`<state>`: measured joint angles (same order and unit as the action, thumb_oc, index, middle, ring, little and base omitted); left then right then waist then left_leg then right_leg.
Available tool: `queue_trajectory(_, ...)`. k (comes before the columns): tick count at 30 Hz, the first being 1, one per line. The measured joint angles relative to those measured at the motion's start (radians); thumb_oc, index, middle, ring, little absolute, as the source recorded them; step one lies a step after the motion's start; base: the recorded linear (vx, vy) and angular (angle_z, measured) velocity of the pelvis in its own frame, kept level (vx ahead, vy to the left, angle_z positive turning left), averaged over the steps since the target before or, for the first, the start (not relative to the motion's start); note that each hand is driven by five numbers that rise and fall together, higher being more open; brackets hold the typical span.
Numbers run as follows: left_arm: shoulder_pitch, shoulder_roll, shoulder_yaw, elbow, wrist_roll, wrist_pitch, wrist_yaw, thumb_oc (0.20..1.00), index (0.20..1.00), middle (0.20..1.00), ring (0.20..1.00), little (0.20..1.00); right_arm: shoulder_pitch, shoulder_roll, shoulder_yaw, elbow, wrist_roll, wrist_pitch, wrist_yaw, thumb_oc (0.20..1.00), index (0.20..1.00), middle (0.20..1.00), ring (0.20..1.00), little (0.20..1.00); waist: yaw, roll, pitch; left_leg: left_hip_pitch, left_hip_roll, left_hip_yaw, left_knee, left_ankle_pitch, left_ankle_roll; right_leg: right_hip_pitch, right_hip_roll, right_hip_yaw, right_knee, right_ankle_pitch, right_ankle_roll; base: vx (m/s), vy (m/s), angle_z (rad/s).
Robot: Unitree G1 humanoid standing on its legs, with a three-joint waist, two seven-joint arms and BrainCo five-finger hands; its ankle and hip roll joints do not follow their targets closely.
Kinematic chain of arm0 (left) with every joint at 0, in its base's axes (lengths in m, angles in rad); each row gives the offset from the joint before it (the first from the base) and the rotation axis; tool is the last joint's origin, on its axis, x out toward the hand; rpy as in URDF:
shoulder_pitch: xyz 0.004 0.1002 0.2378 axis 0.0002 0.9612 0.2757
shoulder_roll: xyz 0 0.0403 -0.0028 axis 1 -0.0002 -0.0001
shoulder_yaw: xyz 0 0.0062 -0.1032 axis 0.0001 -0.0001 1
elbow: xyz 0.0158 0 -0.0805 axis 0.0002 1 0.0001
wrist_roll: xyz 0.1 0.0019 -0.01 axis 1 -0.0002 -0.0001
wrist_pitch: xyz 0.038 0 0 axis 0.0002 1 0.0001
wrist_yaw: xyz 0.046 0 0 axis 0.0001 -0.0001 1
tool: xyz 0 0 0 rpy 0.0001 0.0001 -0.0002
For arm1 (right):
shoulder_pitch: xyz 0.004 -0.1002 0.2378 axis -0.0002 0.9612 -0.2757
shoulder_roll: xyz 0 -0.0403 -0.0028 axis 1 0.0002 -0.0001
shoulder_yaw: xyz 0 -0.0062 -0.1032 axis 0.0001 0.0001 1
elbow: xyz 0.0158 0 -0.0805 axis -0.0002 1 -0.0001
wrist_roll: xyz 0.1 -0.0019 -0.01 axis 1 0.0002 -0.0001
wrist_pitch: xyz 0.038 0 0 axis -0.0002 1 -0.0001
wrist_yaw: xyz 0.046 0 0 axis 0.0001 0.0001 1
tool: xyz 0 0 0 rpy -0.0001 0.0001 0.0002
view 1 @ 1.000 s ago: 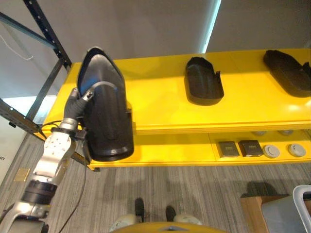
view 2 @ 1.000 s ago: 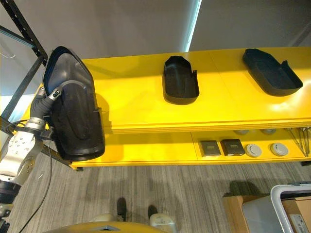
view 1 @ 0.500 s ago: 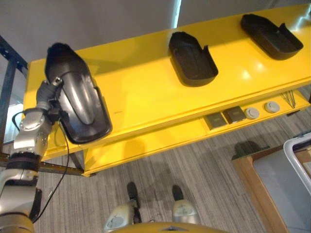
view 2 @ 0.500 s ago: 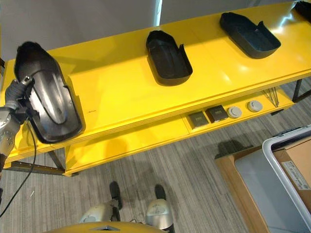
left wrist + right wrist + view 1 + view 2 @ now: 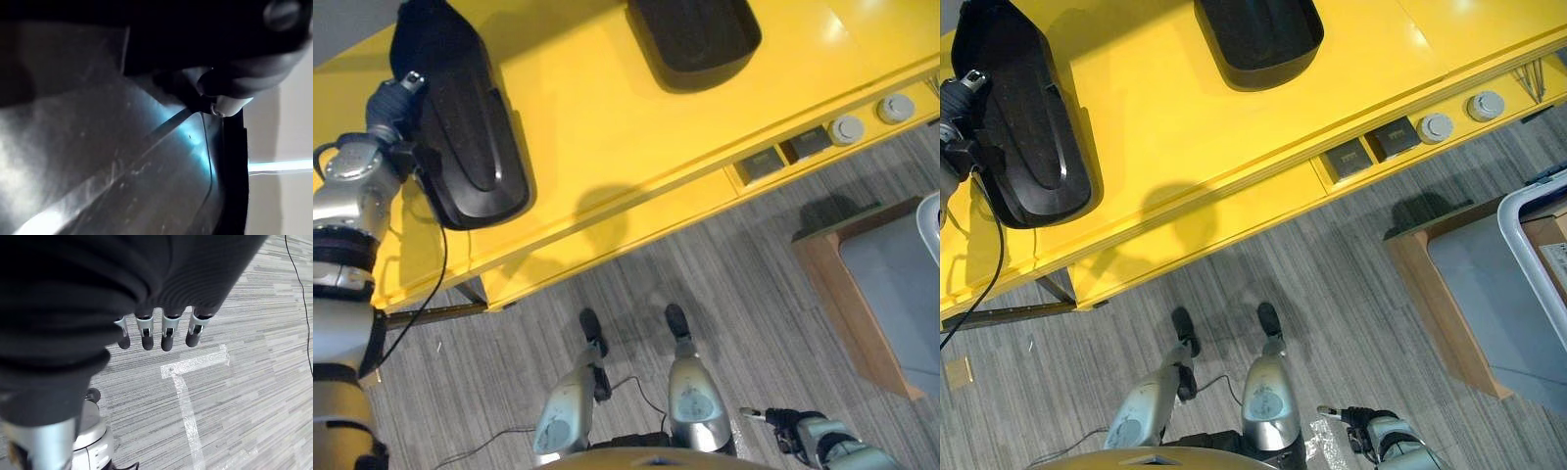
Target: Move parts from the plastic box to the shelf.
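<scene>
A long black moulded part lies on the left end of the yellow shelf. My left hand is at the part's left rim. In the left wrist view a fingertip curls over the rim of the glossy part. A second black part sits further right on the shelf top. The plastic box shows by its pale rim at the right edge. My right hand hangs low by my side, its fingers relaxed and holding nothing above the floor.
The lower shelf level holds two dark square pieces and two round grey discs. A wooden stand under the box is at the right. White tape marks the grey carpet.
The camera has tilted down towards the floor. The black part went from held tilted in front of the shelf's left end to lying flat on the shelf top, my left hand still on it.
</scene>
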<state>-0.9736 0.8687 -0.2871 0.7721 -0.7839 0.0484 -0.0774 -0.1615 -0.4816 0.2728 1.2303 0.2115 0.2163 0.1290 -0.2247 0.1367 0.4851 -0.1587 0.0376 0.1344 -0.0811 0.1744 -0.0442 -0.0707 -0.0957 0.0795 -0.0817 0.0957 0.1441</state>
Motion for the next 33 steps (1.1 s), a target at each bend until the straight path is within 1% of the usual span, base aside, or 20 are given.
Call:
queue_trajectory(1,0.0,0.0,-0.001,-0.007,0.002,0.01,0.007,0.2,0.2,0.2,0.2,0.2,0.008,-0.002,0.01,-0.008,0.032,-0.069,-0.004,1.0,1.0,1.0,1.0,1.0,-0.004,0.0,0.001,0.0,0.0,0.001,0.0,0.002,0.002,-0.001,0.0,0.001,0.0,0.0,0.0,0.0,0.0,0.0)
queue_trajectory(2,0.0,0.002,-0.004,-0.017,0.002,0.021,0.012,0.2,0.2,0.2,0.2,0.2,0.027,-0.009,0.047,-0.124,0.094,-0.141,-0.027,1.0,1.0,1.0,1.0,1.0,-0.004,-0.004,0.008,0.0,0.0,0.0,0.0,-0.001,-0.001,-0.001,0.0,0.001,0.0,-0.001,0.0,0.0,0.0,0.0)
queue_trajectory(3,0.0,0.002,-0.01,-0.021,0.002,0.023,0.014,0.2,0.2,0.2,0.2,0.2,0.02,-0.011,0.068,-0.233,0.137,-0.17,-0.048,1.0,1.0,1.0,1.0,1.0,-0.01,-0.004,0.017,-0.001,0.001,0.001,0.0,-0.002,-0.002,-0.005,0.0,0.003,0.0,-0.001,0.0,-0.02,0.016,-0.04)
queue_trajectory(4,-0.001,0.002,-0.009,-0.016,0.002,0.026,0.023,0.429,0.429,0.429,0.429,0.429,0.017,-0.008,0.066,-0.316,0.169,-0.188,-0.055,1.0,1.0,1.0,1.0,1.0,-0.012,-0.003,0.021,-0.006,0.005,0.004,0.0,-0.002,-0.003,-0.015,0.001,0.007,0.0,0.001,0.0,0.0,0.021,-0.08)
queue_trajectory(5,-0.001,0.006,-0.008,-0.001,0.009,0.026,0.057,0.934,0.934,0.934,0.934,0.934,-0.001,0.01,0.056,-0.346,0.199,-0.22,-0.058,1.0,1.0,1.0,1.0,1.0,-0.013,-0.003,0.022,-0.007,0.006,0.007,0.0,-0.001,-0.003,-0.015,0.002,0.014,0.0,0.003,-0.002,0.02,0.0,-0.07)
queue_trajectory(6,-0.001,0.007,-0.005,0.024,0.023,0.026,0.075,1.0,1.0,1.0,1.0,1.0,-0.003,0.012,0.055,-0.326,0.218,-0.222,-0.057,1.0,1.0,1.0,1.0,1.0,-0.017,-0.001,0.023,-0.007,0.005,0.008,0.0,-0.001,-0.003,-0.013,0.002,0.015,0.0,0.004,-0.001,0.02,-0.026,-0.04)
queue_trajectory(7,-0.001,0.007,0.001,0.036,0.025,0.031,0.088,1.0,1.0,1.0,1.0,1.0,-0.004,0.014,0.055,-0.287,0.225,-0.222,-0.057,1.0,1.0,1.0,1.0,1.0,-0.019,-0.002,0.024,-0.005,0.005,0.007,0.0,-0.001,-0.003,-0.01,0.002,0.014,0.0,0.004,-0.001,0.01,-0.042,0.01)
queue_trajectory(8,-0.002,0.007,0.003,0.042,0.03,0.032,0.104,0.878,0.878,0.878,0.878,0.878,-0.002,0.017,0.048,-0.254,0.225,-0.221,-0.057,1.0,1.0,1.0,1.0,1.0,-0.02,-0.002,0.024,-0.002,0.006,0.006,0.0,-0.001,-0.002,-0.005,0.002,0.012,0.0,0.004,-0.001,-0.01,-0.037,0.04)
queue_trajectory(9,-0.001,0.007,0.004,0.05,0.037,0.043,0.119,0.89,0.89,0.89,0.89,0.89,0.004,0.019,0.035,-0.219,0.228,-0.215,-0.056,1.0,1.0,1.0,1.0,1.0,-0.021,-0.002,0.024,0.006,0.006,0.004,0.0,0.0,-0.002,0.003,0.002,0.007,0.0,0.005,-0.002,-0.02,-0.034,0.03)
queue_trajectory(10,-0.002,0.008,0.011,0.067,0.043,0.049,0.128,1.0,1.0,1.0,1.0,1.0,0.008,0.017,0.036,-0.184,0.235,-0.211,-0.054,1.0,1.0,1.0,1.0,1.0,-0.022,-0.002,0.024,0.008,0.006,0.004,0.0,0.001,0.0,0.005,0.004,0.006,0.0,0.004,-0.002,-0.02,-0.035,0.02)
queue_trajectory(14,-0.001,0.009,0.013,0.072,0.078,0.07,0.164,1.0,1.0,1.0,1.0,1.0,0.025,0.014,0.036,-0.184,0.235,-0.209,-0.048,1.0,1.0,1.0,1.0,1.0,-0.027,-0.002,0.024,0.011,0.011,0.003,0.0,0.007,0.004,0.009,0.01,0.004,0.0,0.006,-0.004,0.0,0.0,0.0)
queue_trajectory(16,-0.002,0.01,0.011,0.091,0.083,0.09,0.175,1.0,1.0,1.0,1.0,1.0,0.025,0.014,0.037,-0.189,0.235,-0.207,-0.045,1.0,1.0,1.0,1.0,1.0,-0.032,-0.002,0.024,0.024,0.014,0.002,0.0,0.007,0.003,0.023,0.014,0.003,0.0,0.006,-0.005,0.0,0.0,0.0)
queue_trajectory(17,-0.002,0.01,0.011,0.109,0.093,0.096,0.198,1.0,1.0,1.0,1.0,1.0,0.025,0.013,0.037,-0.19,0.237,-0.203,-0.044,1.0,1.0,1.0,1.0,1.0,-0.033,-0.002,0.024,0.033,0.017,0.002,-0.004,-0.001,-0.008,0.032,0.016,0.002,0.0,0.005,-0.007,0.0,0.0,0.0)
queue_trajectory(26,-0.002,0.011,0.011,0.12,0.102,0.107,0.225,1.0,1.0,1.0,1.0,1.0,0.026,0.01,0.035,-0.18,0.273,-0.166,-0.029,1.0,1.0,1.0,1.0,1.0,-0.027,-0.006,0.021,0.036,0.022,-0.004,-0.006,0.004,-0.009,0.04,0.019,-0.007,0.0,0.01,-0.012,0.0,-0.012,0.01)
queue_trajectory(29,-0.002,0.011,0.011,0.119,0.114,0.105,0.245,1.0,1.0,1.0,1.0,1.0,0.026,0.02,0.027,-0.148,0.273,-0.164,-0.016,1.0,1.0,1.0,1.0,1.0,-0.028,-0.017,0.013,0.05,0.022,-0.008,-0.005,0.004,-0.008,0.055,0.02,-0.009,0.0,0.011,-0.012,0.01,-0.037,0.03)
queue_trajectory(30,-0.002,0.011,0.011,0.117,0.122,0.098,0.261,1.0,1.0,1.0,1.0,1.0,0.027,0.026,0.026,-0.135,0.273,-0.161,-0.005,1.0,1.0,1.0,1.0,1.0,-0.027,-0.027,0.008,0.063,0.022,-0.009,-0.003,0.004,-0.008,0.069,0.02,-0.009,0.0,0.01,-0.014,0.0,0.0,0.0)
queue_trajectory(32,-0.002,0.011,0.01,0.1,0.123,0.071,0.277,1.0,1.0,1.0,1.0,1.0,0.038,0.043,0.019,-0.11,0.273,-0.16,0.0,1.0,1.0,1.0,1.0,1.0,-0.023,-0.046,-0.023,0.075,0.023,-0.011,-0.003,0.003,-0.01,0.083,0.022,-0.011,0.0,0.005,-0.014,0.02,-0.053,0.03)
queue_trajectory(33,-0.005,0.012,0.011,0.085,0.123,0.046,0.292,1.0,1.0,1.0,1.0,1.0,0.045,0.05,0.019,-0.105,0.269,-0.16,0.002,1.0,1.0,1.0,1.0,1.0,-0.019,-0.057,-0.041,0.082,0.027,-0.013,-0.005,-0.001,-0.013,0.09,0.024,-0.013,0.0,0.003,-0.016,0.03,-0.081,0.07)
